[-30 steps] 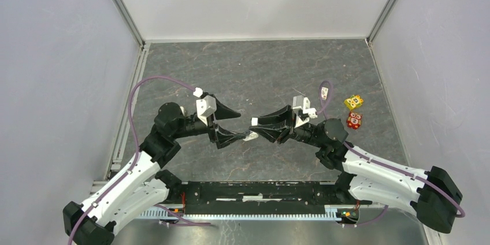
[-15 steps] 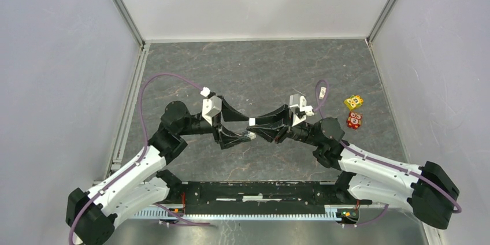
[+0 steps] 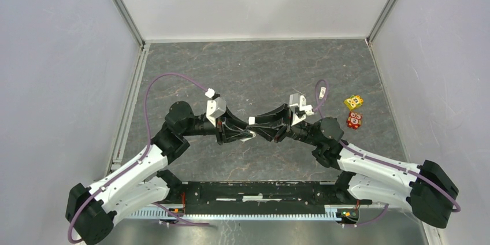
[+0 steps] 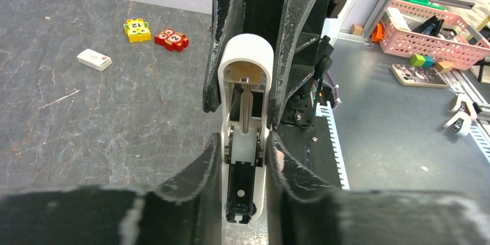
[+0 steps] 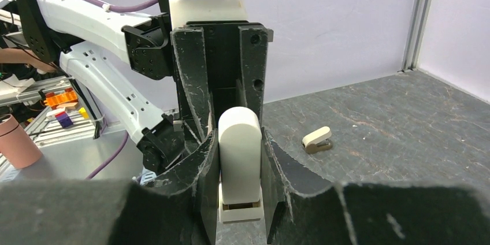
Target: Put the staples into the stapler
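Note:
A white stapler [image 4: 245, 66] hangs above the table's middle, hinged open, with its spring and black staple channel [image 4: 242, 190] showing. My left gripper [image 4: 244, 144] is shut on its lower part, one finger on each side. My right gripper [image 5: 238, 134] is shut on the other end of the stapler [image 5: 240, 152]. In the top view the two grippers meet nose to nose, left [image 3: 244, 133] and right [image 3: 260, 127]. The staples' small whitish box with a red mark [image 4: 94, 59] lies on the table, far right in the top view [image 3: 323, 91]. A thin metal sliver [image 4: 59, 99] lies near it.
A yellow cube [image 3: 353, 101] and a red cartoon-face cube [image 3: 353, 120] sit right of the box. A small beige stapler-like item [image 5: 317, 140] lies on the slate. Pale walls close in the table on three sides. Past the near edge stands a pink basket [image 4: 430, 31].
My left gripper has moved right to the stapler and closed on its free end. The right gripper still holds the stapler and has shifted a little to the left.

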